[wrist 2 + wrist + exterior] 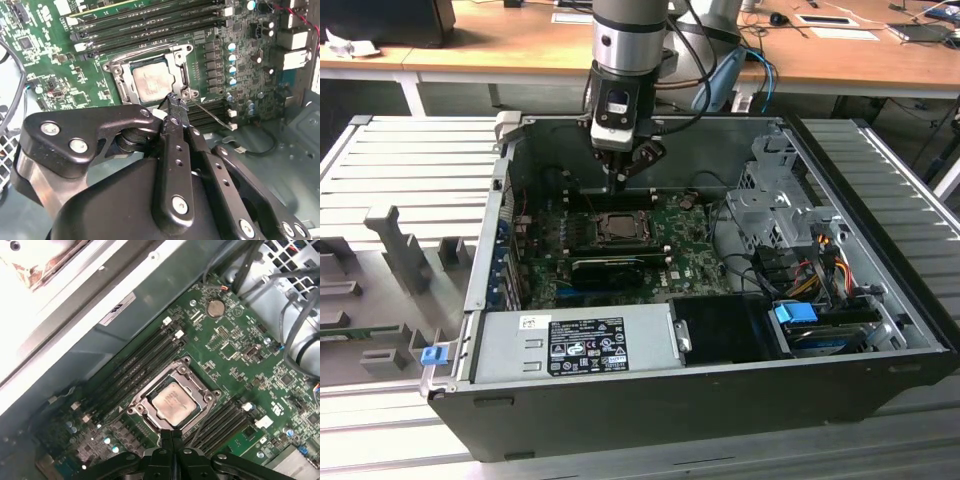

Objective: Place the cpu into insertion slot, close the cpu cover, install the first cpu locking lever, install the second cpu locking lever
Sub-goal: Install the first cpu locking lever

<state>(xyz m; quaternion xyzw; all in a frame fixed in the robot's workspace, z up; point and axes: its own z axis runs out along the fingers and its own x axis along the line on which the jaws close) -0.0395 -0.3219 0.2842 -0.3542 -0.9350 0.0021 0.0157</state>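
Green circuit board point(690, 255) lines the floor of an open computer case point(650, 400), which lies on a ribbed metal worktop point(420, 160). The insertion slot point(114, 70) sits about mid-board, nearer the board's far edge, where long black memory slots point(150, 22) run alongside it. The cpu point(152, 82) is seated in the slot, its pale metallic face up. The cpu cover point(176, 67) lies flat over it, with the chip's face showing through the cover's square window; both wrist views show this.

The arm comes down into the case from the far side, and the end effector point(175, 100) hangs just above the board. Its two black fingers are pressed together, their tips at the corner of the slot. It is not clear whether the tips touch the metal there, but they pinch nothing between them. In the second wrist view a thin metal lever point(212, 116) runs out from that same corner, slanting across the memory slots beside the socket.

In the exterior view a silver power supply point(575, 340) fills the case's near edge, well apart from the slot.
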